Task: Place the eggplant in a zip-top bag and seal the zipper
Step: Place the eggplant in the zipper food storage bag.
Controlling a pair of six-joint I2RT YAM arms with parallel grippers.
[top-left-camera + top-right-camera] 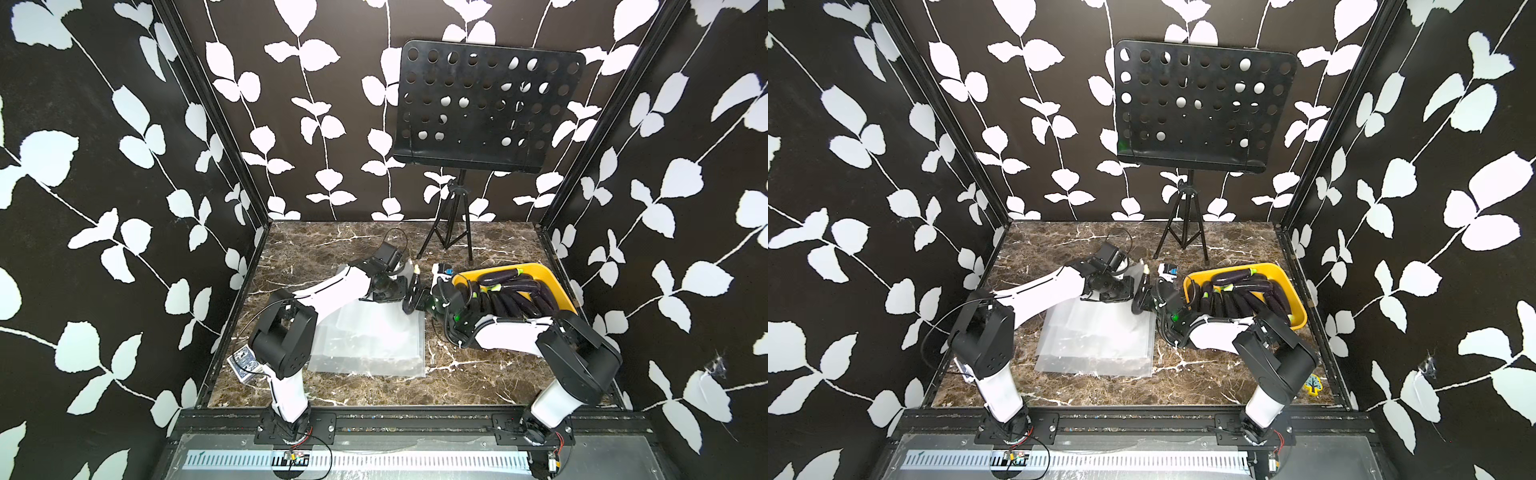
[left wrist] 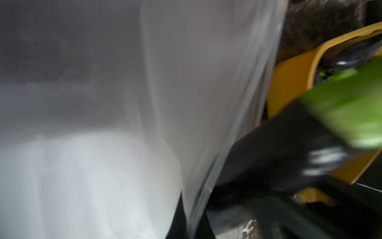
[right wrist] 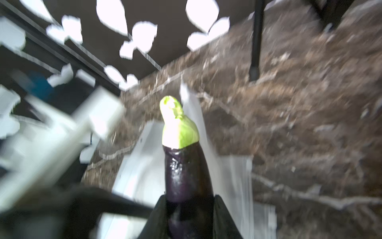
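Eggplant (image 3: 186,175): one in right end effector (image 3: 189,204); one bag (image 2: 206,93) lifted (stack (image 1: 374,345) beneath).

Marble table (image 1: 374,392): bag stack (image 1: 374,345), yellow tray (image 1: 559,289), music stand (image 1: 490,104).

The tray (image 1: 559,291) is bright yellow; the eggplants (image 1: 515,301) in it are glossy dark purple with lime-green caps, like the eggplant (image 3: 187,178) near its rim. The zip-top bag (image 2: 206,93) beside the tray is frosted clear. The bench (image 1: 332,245) under the tray is brown marble veined white. Behind the tray, the music stand (image 1: 486,108) is black, dotted with round holes; the walls (image 1: 83,208) are black with white leafy vines.
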